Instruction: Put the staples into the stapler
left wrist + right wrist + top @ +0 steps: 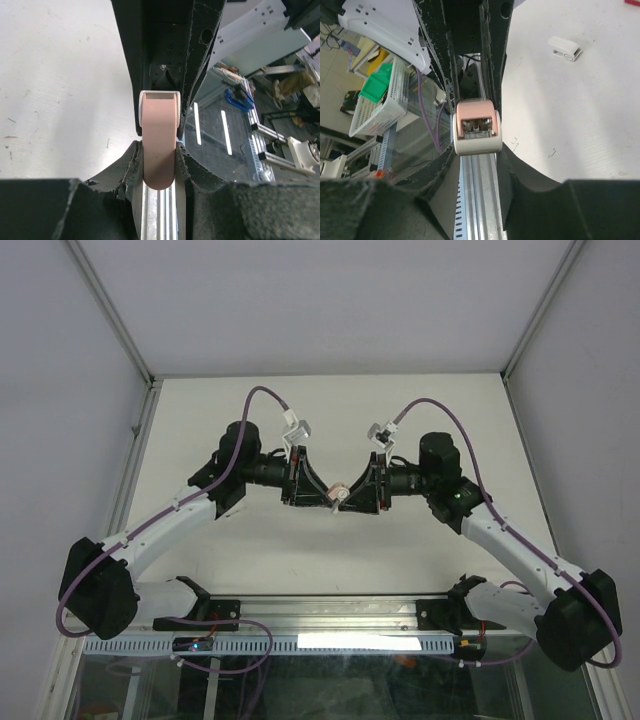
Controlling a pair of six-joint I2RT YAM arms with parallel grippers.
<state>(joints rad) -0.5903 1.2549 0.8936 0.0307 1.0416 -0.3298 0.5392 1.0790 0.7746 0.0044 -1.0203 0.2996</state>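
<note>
Left tool clamps pink stapler above table, right tool opening around its other end.

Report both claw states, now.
Left claw: closed on the pink stapler.
Right claw: opening around the same stapler's other end.

We've got the stapler hanging over the middle of the table, clamped by the left gripper on its left end, right gripper opening at its right.
</note>
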